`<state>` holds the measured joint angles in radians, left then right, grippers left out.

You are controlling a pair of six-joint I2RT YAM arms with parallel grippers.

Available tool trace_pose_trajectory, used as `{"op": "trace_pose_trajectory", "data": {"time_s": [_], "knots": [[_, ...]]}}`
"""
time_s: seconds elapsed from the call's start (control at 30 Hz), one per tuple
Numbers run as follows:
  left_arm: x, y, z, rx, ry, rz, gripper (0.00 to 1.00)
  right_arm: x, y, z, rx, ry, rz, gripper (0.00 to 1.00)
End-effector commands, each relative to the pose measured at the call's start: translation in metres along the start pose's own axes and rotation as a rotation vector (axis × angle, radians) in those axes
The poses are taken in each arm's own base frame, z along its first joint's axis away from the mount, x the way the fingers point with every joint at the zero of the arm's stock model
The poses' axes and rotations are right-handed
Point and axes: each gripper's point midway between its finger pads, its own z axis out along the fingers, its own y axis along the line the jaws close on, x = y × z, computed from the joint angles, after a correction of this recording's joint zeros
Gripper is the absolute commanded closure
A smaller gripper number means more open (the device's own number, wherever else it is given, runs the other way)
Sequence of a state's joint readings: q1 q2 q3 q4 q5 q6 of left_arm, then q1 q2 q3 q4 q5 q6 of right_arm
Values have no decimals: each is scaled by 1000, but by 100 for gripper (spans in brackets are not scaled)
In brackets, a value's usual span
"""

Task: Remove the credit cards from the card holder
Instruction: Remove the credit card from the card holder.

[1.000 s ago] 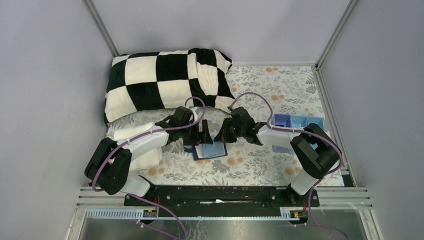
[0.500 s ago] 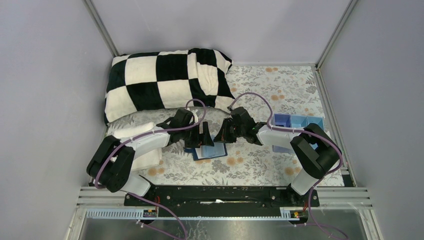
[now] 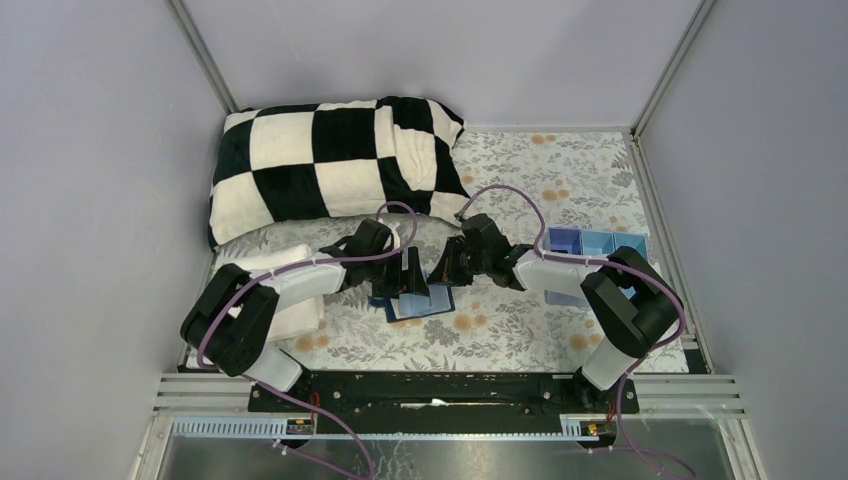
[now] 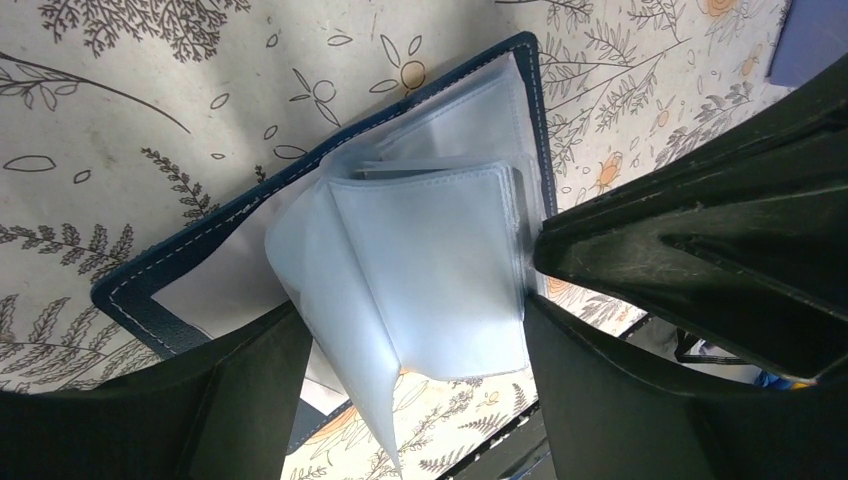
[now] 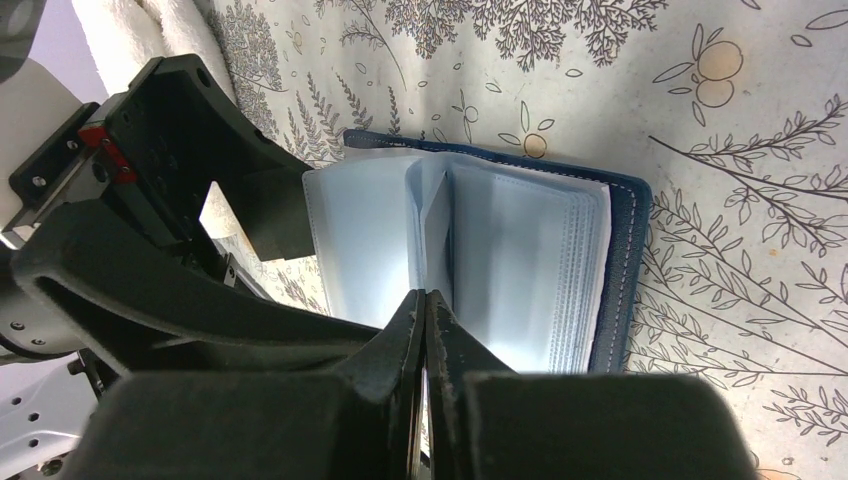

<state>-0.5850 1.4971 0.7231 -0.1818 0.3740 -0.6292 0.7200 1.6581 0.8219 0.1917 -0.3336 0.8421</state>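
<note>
The card holder point(image 3: 422, 303) lies open on the flowered cloth, navy outside point(image 5: 628, 250), with pale translucent sleeves point(image 4: 430, 270) fanned upward. My left gripper point(image 3: 408, 287) is open and straddles the sleeves in the left wrist view point(image 4: 410, 330), one finger point(image 4: 250, 380) on each side. My right gripper point(image 3: 445, 275) is shut, and in the right wrist view point(image 5: 425, 296) its tips pinch the edge of one upright sleeve point(image 5: 435, 220). No card shows clearly in the sleeves.
A black-and-white checked blanket point(image 3: 330, 165) lies at the back left. A folded white towel point(image 3: 275, 290) sits under the left arm. A light-blue compartment tray point(image 3: 595, 245) stands at the right.
My left gripper has shifted a little lower, closer over the holder's sleeves. The right arm and the holder have stayed in place.
</note>
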Motion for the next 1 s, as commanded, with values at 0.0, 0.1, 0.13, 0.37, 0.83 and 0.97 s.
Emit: {"op": "trace_pose_trajectory", "data": {"time_s": [0.0, 0.1, 0.13, 0.37, 0.83, 0.97], "knots": [[-8, 0, 5, -15, -22, 16, 21, -3, 15, -3, -39, -11, -22, 97], [-8, 7, 6, -46, -25, 7, 25, -4, 16, -4, -38, -13, -25, 97], [-8, 10, 6, -61, -26, 4, 27, -4, 16, -5, -38, -16, -26, 97], [-10, 26, 4, -144, -42, -6, 34, -3, 13, -9, -23, -28, -28, 92], [-17, 53, -18, -259, -108, -95, 37, -9, -13, -20, 108, -87, -71, 58], [-22, 59, -31, -294, -144, -124, 38, -16, -2, -25, 87, -111, -95, 59]]}}
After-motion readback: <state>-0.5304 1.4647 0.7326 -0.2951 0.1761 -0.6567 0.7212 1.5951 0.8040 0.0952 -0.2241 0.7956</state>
